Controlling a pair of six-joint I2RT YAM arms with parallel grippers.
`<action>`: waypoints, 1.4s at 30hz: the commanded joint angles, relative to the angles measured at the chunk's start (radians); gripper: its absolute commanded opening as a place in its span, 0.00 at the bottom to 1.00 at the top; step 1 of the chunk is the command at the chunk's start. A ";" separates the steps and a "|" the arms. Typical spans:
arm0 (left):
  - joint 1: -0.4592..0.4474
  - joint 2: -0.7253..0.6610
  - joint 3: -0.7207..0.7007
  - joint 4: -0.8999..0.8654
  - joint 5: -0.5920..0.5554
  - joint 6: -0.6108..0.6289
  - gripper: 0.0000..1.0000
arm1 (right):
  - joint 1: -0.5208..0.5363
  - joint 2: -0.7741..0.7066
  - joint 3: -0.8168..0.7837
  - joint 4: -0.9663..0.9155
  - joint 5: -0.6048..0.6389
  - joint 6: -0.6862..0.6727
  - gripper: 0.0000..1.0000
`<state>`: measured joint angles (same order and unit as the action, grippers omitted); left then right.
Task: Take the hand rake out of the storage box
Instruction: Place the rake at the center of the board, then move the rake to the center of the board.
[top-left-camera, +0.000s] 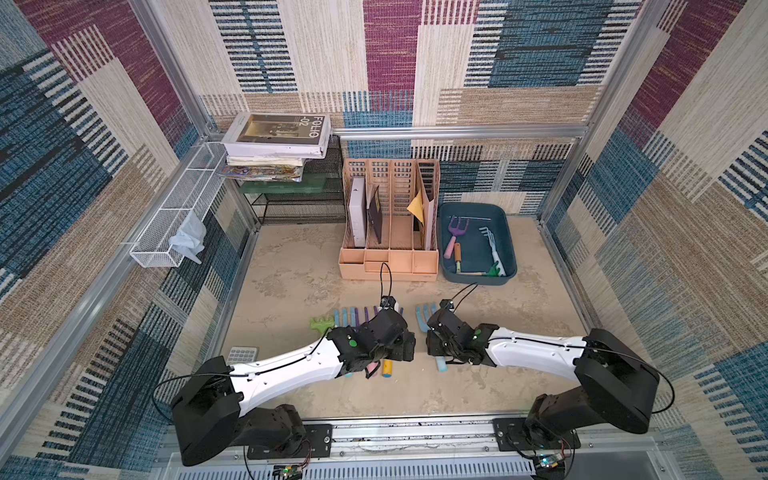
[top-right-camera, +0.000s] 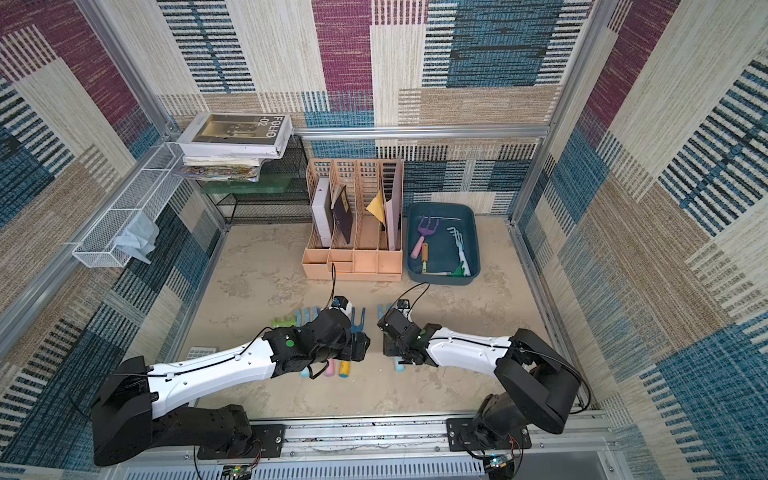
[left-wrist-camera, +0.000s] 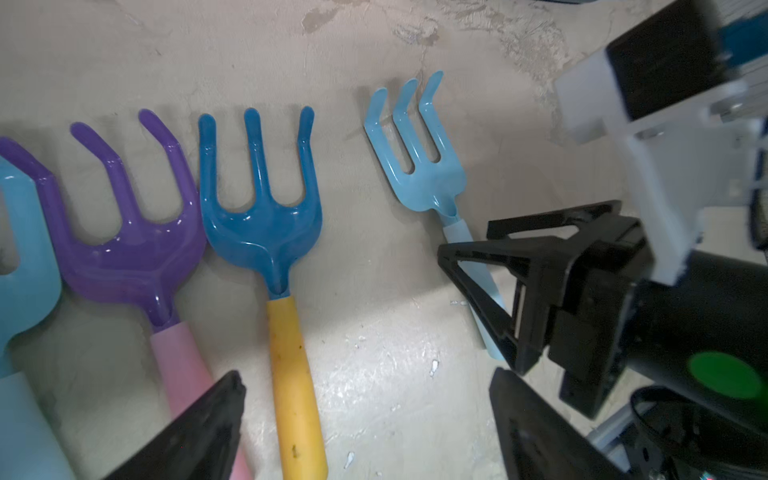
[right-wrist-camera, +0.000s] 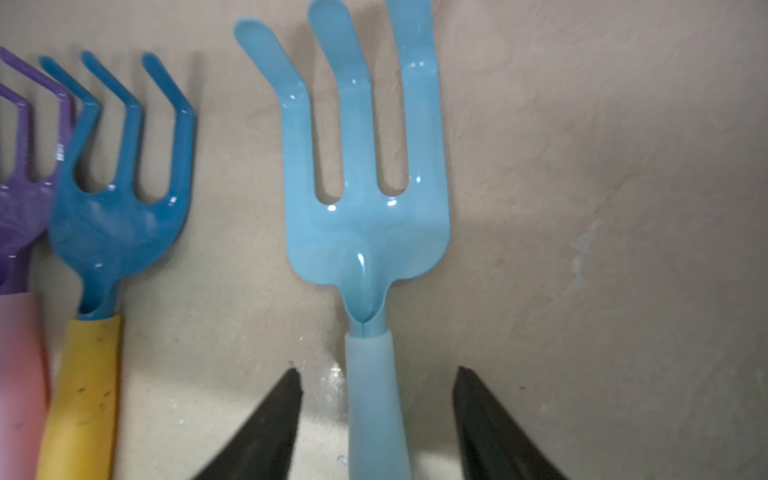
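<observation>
Beige mottled desk (top-left-camera: 291, 266) fills the middle of both top views. At its far edge we see the peach slotted plastic file organizer (top-left-camera: 388, 266). Just right of it sits the shallow dark teal plastic storage box (top-left-camera: 478, 280), holding a purple-headed, pink-handled hand rake (top-left-camera: 455, 232) and a white plastic hand rake (top-left-camera: 492, 245). Lower centre, a row of rakes lies on the desk. The light blue metal hand rake (right-wrist-camera: 365, 232) lies flat there, well apart from the box. The right jaws stand wide on either side of its pale handle, not touching it. The left jaws are wide too, flanking the yellow handle of the dark blue hand rake (left-wrist-camera: 262, 224).
</observation>
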<state>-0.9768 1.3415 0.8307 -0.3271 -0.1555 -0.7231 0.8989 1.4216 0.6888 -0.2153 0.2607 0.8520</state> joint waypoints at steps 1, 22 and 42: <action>-0.017 0.042 0.039 -0.031 -0.017 -0.021 0.91 | -0.003 -0.089 0.010 -0.075 0.080 0.017 0.97; -0.153 0.648 0.501 -0.224 -0.064 -0.095 0.63 | -0.507 -0.667 -0.236 -0.157 -0.046 -0.133 0.96; -0.133 0.500 0.299 -0.190 -0.104 -0.202 0.28 | -0.508 -0.686 -0.261 -0.136 -0.065 -0.129 0.96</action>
<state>-1.1107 1.8423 1.1366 -0.5121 -0.2489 -0.8940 0.3908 0.7383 0.4294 -0.3706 0.2035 0.7254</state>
